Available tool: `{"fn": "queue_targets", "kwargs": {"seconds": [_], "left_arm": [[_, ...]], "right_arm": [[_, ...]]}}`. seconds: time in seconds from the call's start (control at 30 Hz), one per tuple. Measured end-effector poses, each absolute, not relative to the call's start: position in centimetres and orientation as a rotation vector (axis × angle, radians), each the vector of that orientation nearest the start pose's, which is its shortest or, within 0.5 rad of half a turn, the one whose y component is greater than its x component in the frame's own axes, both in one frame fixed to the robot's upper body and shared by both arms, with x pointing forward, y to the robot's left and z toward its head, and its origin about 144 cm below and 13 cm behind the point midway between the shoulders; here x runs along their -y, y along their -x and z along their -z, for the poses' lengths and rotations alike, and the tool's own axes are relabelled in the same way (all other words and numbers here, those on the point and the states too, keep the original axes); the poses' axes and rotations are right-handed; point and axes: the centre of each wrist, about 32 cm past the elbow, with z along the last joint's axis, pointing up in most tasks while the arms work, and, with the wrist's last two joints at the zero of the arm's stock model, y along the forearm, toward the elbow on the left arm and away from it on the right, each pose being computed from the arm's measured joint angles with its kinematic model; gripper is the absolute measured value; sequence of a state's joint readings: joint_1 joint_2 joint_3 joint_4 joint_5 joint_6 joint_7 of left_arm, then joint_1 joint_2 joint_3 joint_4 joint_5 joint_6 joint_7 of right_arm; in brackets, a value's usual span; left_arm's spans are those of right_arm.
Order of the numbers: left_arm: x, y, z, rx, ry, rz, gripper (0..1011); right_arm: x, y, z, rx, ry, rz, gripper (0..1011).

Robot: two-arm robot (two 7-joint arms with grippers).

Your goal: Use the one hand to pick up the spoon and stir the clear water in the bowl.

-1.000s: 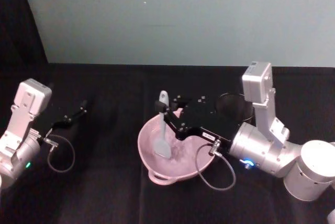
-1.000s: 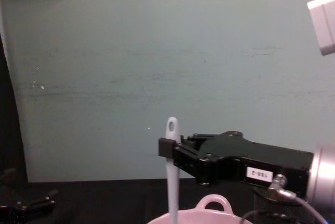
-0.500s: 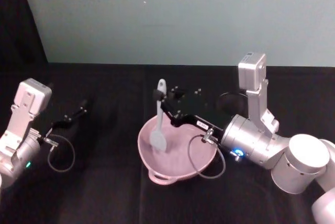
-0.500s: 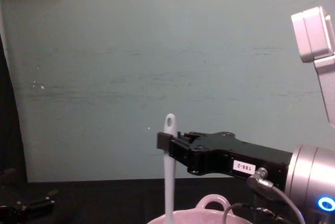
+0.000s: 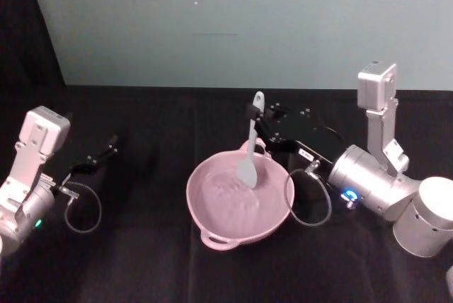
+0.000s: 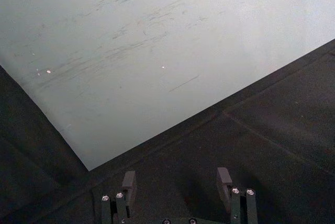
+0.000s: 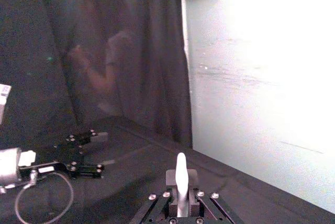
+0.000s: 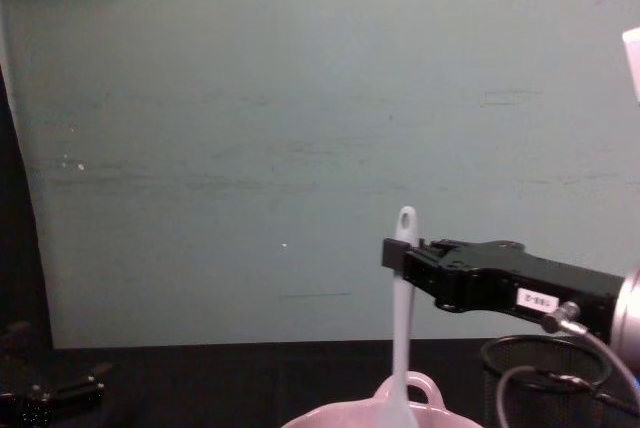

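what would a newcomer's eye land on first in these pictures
The right gripper, shut on the white spoon, holds it nearly upright with its head down inside the pink bowl, in the middle of the black tablecloth. The left gripper rests open at the far left.

spoon (image 5: 251, 146) upright at bowl's (image 5: 190, 194) far right (mesh cup (image 8: 500, 380) beyond), left gripper (image 5: 111, 145) well left

My right pincer (image 5: 252, 112) clamped on the slim white spoon (image 5: 249, 149) just below its holed end, spoon near upright, paddle head down inside the pale pink bowl (image 5: 191, 191) by its far rim, bowl on the black tabletop (image 5: 134, 260)
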State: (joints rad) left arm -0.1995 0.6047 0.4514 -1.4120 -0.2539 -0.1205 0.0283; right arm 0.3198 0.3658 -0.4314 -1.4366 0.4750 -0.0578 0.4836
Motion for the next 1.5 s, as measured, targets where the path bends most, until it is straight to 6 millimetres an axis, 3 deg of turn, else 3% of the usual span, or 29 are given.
{"fn": "queue_targets", "kwargs": {"seconds": [0.47, 0.93, 1.23, 1.5], "left_arm": [[-31.0, -48.9, -114.0, 0.285, -0.304, -1.248, 1005], [-31.0, -48.9, -114.0, 0.285, -0.304, -1.248, 1005], [-31.0, -48.9, -114.0, 0.285, -0.304, -1.248, 1005], [-31.0, -48.9, -114.0, 0.285, -0.304, -1.248, 1005]], "right_arm": [[23.2, -51.2, -119.1, 0.103, -0.012, 0.737, 118], [19.7, -49.3, -119.2, 0.13, 0.013, 0.578, 118], [18.0, -50.1, -119.0, 0.128, -0.004, 0.556, 118], [18.1, -51.6, -118.3, 0.106, -0.029, 0.602, 118]]}}
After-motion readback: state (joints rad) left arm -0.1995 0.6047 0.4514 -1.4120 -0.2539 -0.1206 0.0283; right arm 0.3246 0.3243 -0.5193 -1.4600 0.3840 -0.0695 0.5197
